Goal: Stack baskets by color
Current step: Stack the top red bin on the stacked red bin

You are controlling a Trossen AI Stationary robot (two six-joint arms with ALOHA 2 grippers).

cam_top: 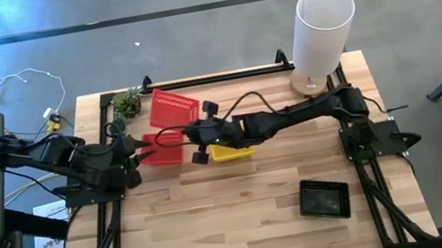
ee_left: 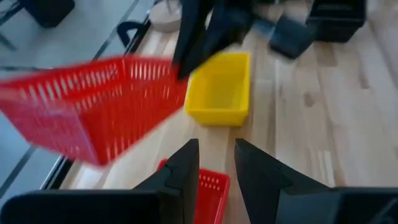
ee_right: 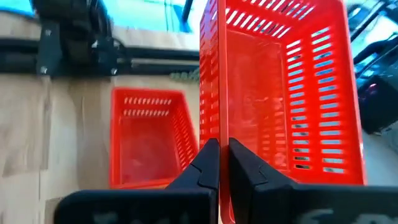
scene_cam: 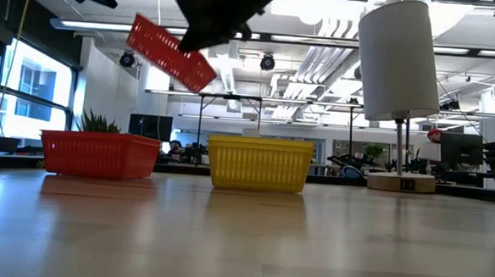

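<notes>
pinching rim of tilted red basket [ee_right: 283, 87], right gripper [ee_right: 217, 163] clamped shut, above 2nd red basket [ee_right: 149, 137].

We see the right arm stretched across the desk, its right tool [ee_right: 217, 163] raised in the air with fingers pinched tight on a red plastic mesh basket [ee_right: 283, 81]; the left tool [ee_left: 214, 165] waits at the left edge, fingers parted.
</notes>
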